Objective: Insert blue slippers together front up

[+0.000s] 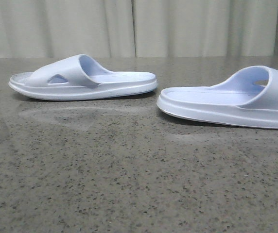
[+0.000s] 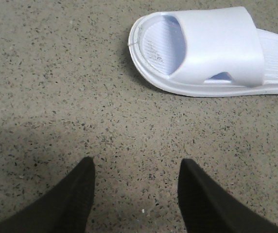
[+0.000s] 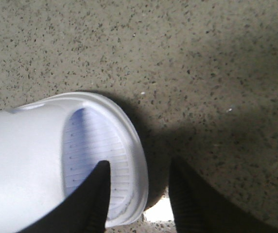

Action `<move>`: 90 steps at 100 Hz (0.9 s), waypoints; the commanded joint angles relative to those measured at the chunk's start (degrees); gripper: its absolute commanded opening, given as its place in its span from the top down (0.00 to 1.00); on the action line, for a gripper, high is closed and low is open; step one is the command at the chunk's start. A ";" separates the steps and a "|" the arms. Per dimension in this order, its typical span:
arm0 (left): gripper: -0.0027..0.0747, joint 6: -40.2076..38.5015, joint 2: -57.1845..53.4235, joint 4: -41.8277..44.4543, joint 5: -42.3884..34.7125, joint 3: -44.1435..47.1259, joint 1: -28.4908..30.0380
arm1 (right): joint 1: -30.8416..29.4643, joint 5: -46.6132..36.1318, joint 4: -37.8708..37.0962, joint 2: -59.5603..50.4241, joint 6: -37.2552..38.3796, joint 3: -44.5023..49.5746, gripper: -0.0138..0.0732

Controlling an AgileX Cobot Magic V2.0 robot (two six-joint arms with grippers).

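While the nearest stretch of the speckled grey table [image 1: 129,194] lies bare, two pale blue slippers are seen farther back, soles down and well apart. The right slipper [image 1: 236,99], nearer the camera, is cut off by the frame's edge; the left slipper [image 1: 83,77] rests farther off, before a pale curtain [image 1: 139,26]. In the right wrist view, the right gripper [image 3: 136,194] is held spread over the right slipper's [image 3: 56,160] toe rim, one finger above the footbed, the other outside the sole; contact cannot be told. The left gripper [image 2: 136,194] is parted above bare stone, short of the left slipper [image 2: 212,48]. The foam is judged light, springy and slightly yielding, unlikely to be damaged but easily pushed along the smooth top. A pinch across the thick sole edge or strap is judged the surest hold.
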 commanded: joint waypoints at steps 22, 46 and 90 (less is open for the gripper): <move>0.52 3.02 1.30 -4.90 -3.24 -2.21 -0.35 | -1.08 2.58 9.38 5.89 -9.01 -1.79 0.57; 0.52 3.02 1.30 -5.08 -3.36 -3.53 -0.35 | -1.35 3.91 12.82 9.38 -12.71 -1.79 0.57; 0.52 3.15 3.51 -7.80 -2.92 -4.39 -0.35 | -1.35 5.28 14.61 11.02 -14.49 -1.79 0.96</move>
